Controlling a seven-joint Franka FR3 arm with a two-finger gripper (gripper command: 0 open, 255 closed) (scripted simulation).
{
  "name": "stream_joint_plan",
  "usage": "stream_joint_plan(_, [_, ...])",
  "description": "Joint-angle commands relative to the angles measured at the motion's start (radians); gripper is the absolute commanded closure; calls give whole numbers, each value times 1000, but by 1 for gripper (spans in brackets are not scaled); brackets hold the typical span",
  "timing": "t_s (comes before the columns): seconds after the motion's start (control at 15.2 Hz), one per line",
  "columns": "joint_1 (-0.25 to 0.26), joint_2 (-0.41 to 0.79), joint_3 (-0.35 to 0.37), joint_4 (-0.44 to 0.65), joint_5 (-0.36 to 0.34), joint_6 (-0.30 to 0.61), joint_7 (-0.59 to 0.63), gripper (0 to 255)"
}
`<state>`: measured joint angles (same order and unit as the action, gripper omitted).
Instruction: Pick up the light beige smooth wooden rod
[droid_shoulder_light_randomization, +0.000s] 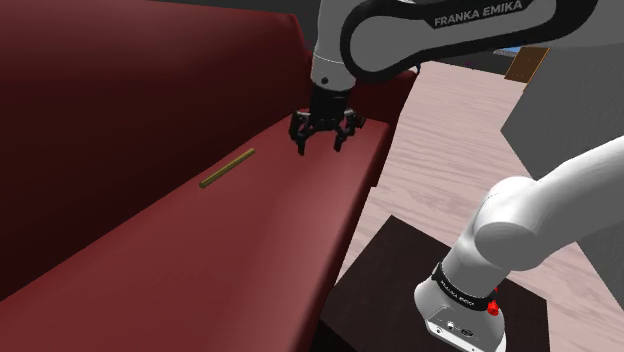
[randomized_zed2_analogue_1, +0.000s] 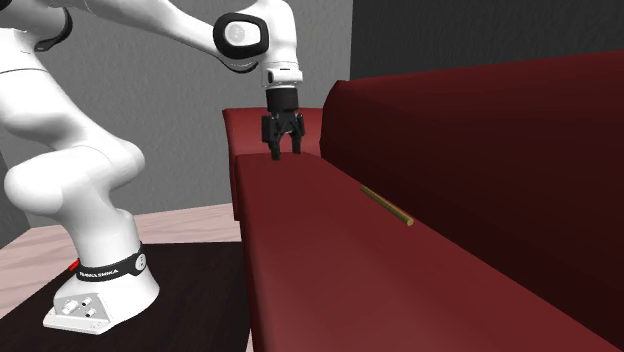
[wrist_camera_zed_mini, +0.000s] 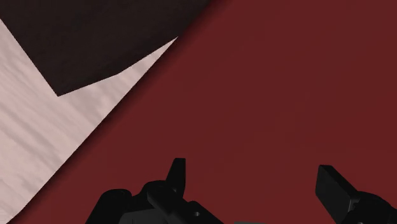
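- The gripper (droid_shoulder_light_randomization: 322, 142) (randomized_zed2_analogue_1: 286, 152) (wrist_camera_zed_mini: 254, 183) is pointing straight down over a dark red sofa, with its two black fingers (wrist_camera_zed_mini: 178, 172) standing spread apart and nothing lying between them.
- In the wrist view, bare red cushion is showing in the gap between the fingers.
- The white arm (droid_shoulder_light_randomization: 540, 220) (randomized_zed2_analogue_1: 80, 170) is rising from its base and arching over to carry the gripper above the sofa.
- The seat (droid_shoulder_light_randomization: 250, 240) (randomized_zed2_analogue_1: 320, 250) (wrist_camera_zed_mini: 286, 95) is lying directly under the gripper; the fingertips are hanging well above it.
- The armrest (droid_shoulder_light_randomization: 400, 92) (randomized_zed2_analogue_1: 250, 125) is standing just beyond the gripper, at the far end of the sofa in both outside views.
- The rod (droid_shoulder_light_randomization: 227, 168) (randomized_zed2_analogue_1: 387, 206), a thin tan-brown stick, is lying flat on the seat, close along the foot of the backrest (droid_shoulder_light_randomization: 120, 110) (randomized_zed2_analogue_1: 480, 140).
- The rod is sitting apart from the gripper: to its left and nearer in the shoulder view, to its right and nearer in the second exterior view.
- The stand (droid_shoulder_light_randomization: 390, 290) (randomized_zed2_analogue_1: 190, 290) (wrist_camera_zed_mini: 95, 38), a dark box, is sitting right beside the sofa's front edge, carrying the arm's base.
- The floor (droid_shoulder_light_randomization: 440, 130) (randomized_zed2_analogue_1: 170, 225) (wrist_camera_zed_mini: 38, 140), pale with a wood grain, is stretching around the stand and along the sofa's front.
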<state>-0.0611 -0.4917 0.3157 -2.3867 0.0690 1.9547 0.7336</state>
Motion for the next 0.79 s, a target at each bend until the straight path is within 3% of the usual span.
stream_joint_plan(0.0, [-25, 67, 39, 25, -15, 61, 96, 0])
stream_joint_plan(0.33, [-85, 257, 135, 119, -105, 180, 354, 0])
stream_joint_plan(0.73, [-126, 511, 197, 290, -306, 248, 695, 0])
